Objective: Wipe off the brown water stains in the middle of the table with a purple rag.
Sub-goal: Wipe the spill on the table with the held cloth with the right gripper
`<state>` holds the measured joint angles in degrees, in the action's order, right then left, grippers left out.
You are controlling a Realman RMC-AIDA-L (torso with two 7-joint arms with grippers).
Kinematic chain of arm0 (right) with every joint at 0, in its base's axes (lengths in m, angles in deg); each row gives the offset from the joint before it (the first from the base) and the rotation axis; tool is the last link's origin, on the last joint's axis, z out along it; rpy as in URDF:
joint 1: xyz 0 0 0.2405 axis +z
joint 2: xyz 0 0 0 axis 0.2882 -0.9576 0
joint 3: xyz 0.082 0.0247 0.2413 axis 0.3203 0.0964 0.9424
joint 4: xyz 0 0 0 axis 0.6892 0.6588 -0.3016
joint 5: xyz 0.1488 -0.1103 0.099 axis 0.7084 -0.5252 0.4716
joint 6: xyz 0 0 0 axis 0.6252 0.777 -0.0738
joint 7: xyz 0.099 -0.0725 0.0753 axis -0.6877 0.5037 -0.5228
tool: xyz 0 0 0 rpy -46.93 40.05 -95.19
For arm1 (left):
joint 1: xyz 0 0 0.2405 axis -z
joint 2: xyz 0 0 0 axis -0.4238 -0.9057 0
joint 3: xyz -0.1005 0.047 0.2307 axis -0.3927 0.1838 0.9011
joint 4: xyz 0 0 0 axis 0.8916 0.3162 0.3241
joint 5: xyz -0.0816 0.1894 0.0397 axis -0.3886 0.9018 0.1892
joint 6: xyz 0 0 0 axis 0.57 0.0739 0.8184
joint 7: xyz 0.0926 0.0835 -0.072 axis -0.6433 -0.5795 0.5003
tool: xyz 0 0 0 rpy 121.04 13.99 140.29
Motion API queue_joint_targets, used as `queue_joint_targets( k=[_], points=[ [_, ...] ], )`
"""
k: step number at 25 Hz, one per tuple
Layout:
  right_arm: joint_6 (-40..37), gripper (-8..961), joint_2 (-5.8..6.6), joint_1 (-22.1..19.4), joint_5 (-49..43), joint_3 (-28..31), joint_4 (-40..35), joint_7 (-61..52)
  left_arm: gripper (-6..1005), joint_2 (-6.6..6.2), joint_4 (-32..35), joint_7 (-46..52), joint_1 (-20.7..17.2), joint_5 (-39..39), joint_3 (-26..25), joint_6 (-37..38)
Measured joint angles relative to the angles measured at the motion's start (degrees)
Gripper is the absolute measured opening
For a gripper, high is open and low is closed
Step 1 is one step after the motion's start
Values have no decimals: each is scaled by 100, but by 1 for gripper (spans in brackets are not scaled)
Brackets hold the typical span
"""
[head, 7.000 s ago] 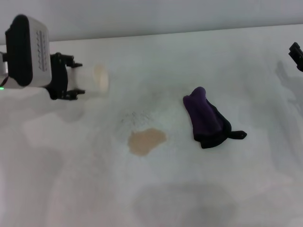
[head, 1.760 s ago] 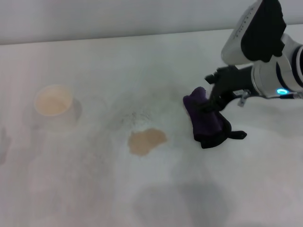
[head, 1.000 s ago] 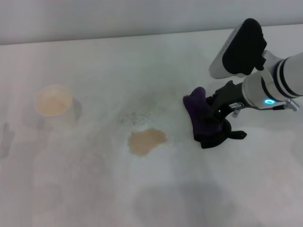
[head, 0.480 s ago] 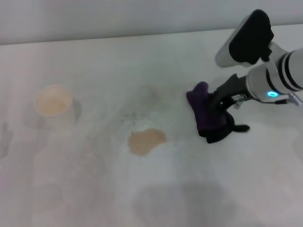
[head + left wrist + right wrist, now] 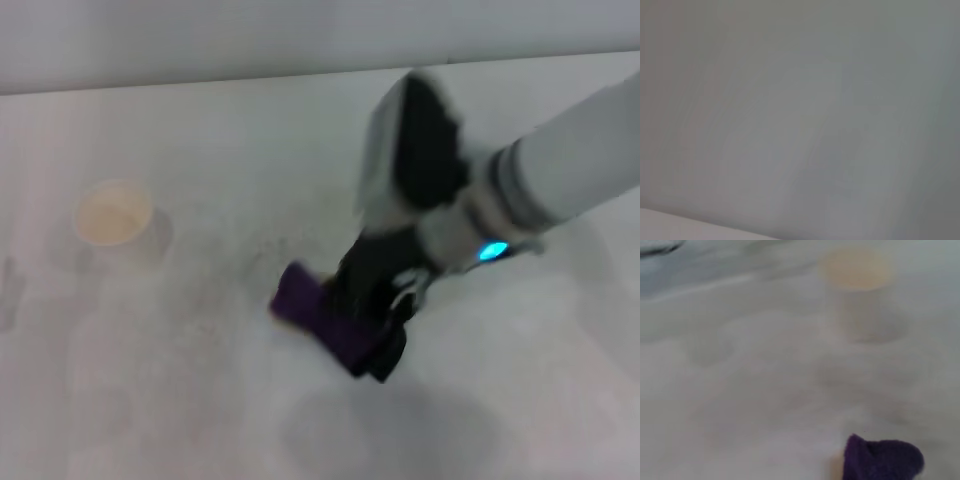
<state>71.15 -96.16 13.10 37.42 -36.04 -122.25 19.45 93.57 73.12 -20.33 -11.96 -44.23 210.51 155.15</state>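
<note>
One rag point(image 5: 325, 318) was held clamped in the right gripper point(image 5: 372, 300) and pressed on the table point(image 5: 200, 400) mid-surface. One cup point(image 5: 113, 222) was seen near the left edge. The left gripper was not seen.

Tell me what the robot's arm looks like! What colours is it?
The right arm is a chunky light grey-white tube with dark rings near the wrist and a small glowing blue light. A white-and-black box sits on the wrist, and the right gripper is black. The left arm isn't visible.

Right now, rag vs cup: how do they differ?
The rag is dark purple with a black edge; the cup is pale with tan liquid inside. The rag is a soft lump gripped by the right claw mid-table; the cup stands upright and untouched, far to the left. Both are on the table.
</note>
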Motion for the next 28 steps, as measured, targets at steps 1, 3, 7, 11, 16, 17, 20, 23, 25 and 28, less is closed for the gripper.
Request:
queue_joint_targets(
  k=[1, 3, 7, 11, 16, 17, 20, 23, 25, 28],
  points=[
    [-138, 78, -15, 77, 18, -258, 112, -8, 892, 1, 1, 0, 13, 3, 2, 0],
    [-522, 79, -37, 226, 98, -750, 326, -37, 892, 0, 16, 0, 31, 3, 2, 0],
    [-1274, 76, -44, 450, 382, -1557, 543, -49, 892, 1, 13, 0, 30, 3, 3, 1],
    [-1808, 74, -47, 481, 380, -1739, 681, -50, 893, 1, 1, 0, 32, 10, 3, 1],
    [-2260, 73, -13, 515, 249, -1241, 1196, -116, 892, 1, 1, 0, 34, 8, 3, 1],
    [-2271, 73, -6, 516, 189, -1033, 1307, -117, 892, 0, 0, 0, 33, 6, 3, 1],
    [-2269, 73, 20, 468, -126, -333, 1542, -90, 893, 0, 1, 0, 37, 5, 2, 1],
    [-2242, 73, 27, 394, -329, -9, 1575, -100, 893, 0, 0, 0, 48, 3, 2, 1],
    [-2149, 72, 25, 272, -406, 218, 1538, -89, 893, 0, 0, 0, 57, 1, 2, 1],
    [-1995, 72, -3, 239, -316, 134, 1444, -53, 893, 0, 1, 0, 79, 2, 2, 1]
  ],
)
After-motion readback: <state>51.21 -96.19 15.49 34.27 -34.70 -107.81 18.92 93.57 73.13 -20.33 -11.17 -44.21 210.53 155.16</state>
